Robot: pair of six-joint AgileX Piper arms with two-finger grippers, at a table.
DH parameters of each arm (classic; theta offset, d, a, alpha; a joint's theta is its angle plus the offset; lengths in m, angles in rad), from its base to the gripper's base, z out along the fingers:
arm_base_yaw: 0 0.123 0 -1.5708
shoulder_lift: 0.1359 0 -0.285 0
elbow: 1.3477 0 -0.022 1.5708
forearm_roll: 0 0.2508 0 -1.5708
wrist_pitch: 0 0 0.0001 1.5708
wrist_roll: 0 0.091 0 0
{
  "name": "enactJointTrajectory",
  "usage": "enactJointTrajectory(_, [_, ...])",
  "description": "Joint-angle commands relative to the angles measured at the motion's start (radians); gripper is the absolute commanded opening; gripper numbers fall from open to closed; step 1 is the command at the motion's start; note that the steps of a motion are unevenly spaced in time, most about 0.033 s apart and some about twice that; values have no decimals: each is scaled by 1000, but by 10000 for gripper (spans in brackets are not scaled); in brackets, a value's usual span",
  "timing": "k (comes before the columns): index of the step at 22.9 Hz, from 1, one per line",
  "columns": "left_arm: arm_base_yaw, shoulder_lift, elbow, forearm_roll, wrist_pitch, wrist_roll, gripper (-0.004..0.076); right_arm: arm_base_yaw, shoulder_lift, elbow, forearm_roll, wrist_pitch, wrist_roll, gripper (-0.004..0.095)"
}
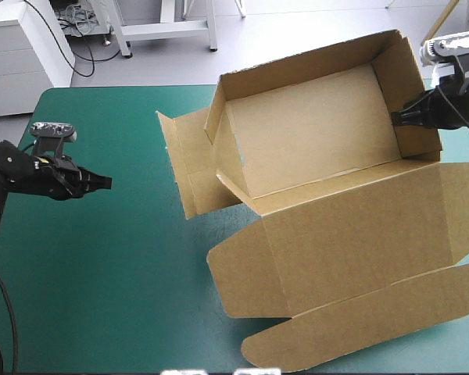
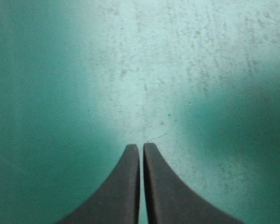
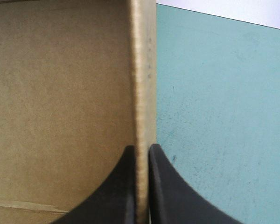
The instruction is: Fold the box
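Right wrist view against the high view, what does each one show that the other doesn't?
Only the right wrist view: the wall's cut edge pinched between the black fingers. Only the high view: the whole box, walls raised, lid flat, and the left gripper, apart from it. Both: the right gripper shut on the box, teal-green cover.

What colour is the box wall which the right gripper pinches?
Plain brown, unprinted; the box wall shows best in the right wrist view.

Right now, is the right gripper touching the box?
Touching. The right wrist view shows the right gripper all but shut on the box, with the box's wall pinched between the black fingers.
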Motion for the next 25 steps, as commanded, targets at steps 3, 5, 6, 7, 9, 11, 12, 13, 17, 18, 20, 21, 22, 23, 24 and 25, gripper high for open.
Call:
enactJointTrajectory(3, [94, -23, 250, -480, -153, 340, 15, -8, -38, -25, 96, -40, -3, -20])
enactJointTrajectory(5, [94, -11, 372, -723, -165, 532, 17, -8, -38, -25, 114, -40, -14, -20])
enactJointTrajectory(6, [94, 5, 424, -862, -125, 637, 35, -8, -38, -25, 128, -40, -14, -20])
enactJointTrajectory(7, [94, 25, 453, -940, -101, 683, 83, -8, -38, -25, 138, -40, -18, -20])
enactJointTrajectory(9, [94, 72, 481, -1027, -38, 749, 284, -8, -38, -25, 145, -40, -21, -20])
enactJointTrajectory(11, [94, 120, 481, -1054, 21, 762, 550, -8, -38, -25, 141, -40, -21, -20])
enactJointTrajectory(12, [94, 139, 481, -1070, 41, 762, 681, -8, -38, -25, 141, -40, -21, -20])
enactJointTrajectory(13, [91, 156, 481, -1090, 65, 767, 732, -8, -38, -25, 141, -40, -21, -19])
enactJointTrajectory(17, [89, 203, 481, -1230, 247, 911, 732, -8, -38, -25, 139, -40, -21, -20])
enactJointTrajectory(18, [89, 203, 481, -1275, 285, 928, 732, -8, -38, -25, 139, -40, -21, -19])
enactJointTrajectory(20, [88, 201, 481, -1311, 287, 928, 732, -8, -38, -25, 139, -40, -21, -20])
enactJointTrajectory(21, [88, 201, 481, -1322, 287, 926, 732, -8, -38, -25, 139, -40, -21, -20])
enactJointTrajectory(22, [88, 199, 481, -1330, 287, 918, 731, -8, -38, -25, 139, -40, -21, -19])
enactJointTrajectory(23, [88, 199, 481, -1333, 287, 918, 732, -8, -38, -25, 139, -40, -18, -20])
enactJointTrajectory(24, [85, 197, 481, -1333, 287, 916, 731, -8, -38, -25, 139, -40, -18, -19])
enactJointTrajectory(25, [82, 193, 481, -1333, 287, 915, 731, -8, -38, -25, 139, -40, -18, -19])
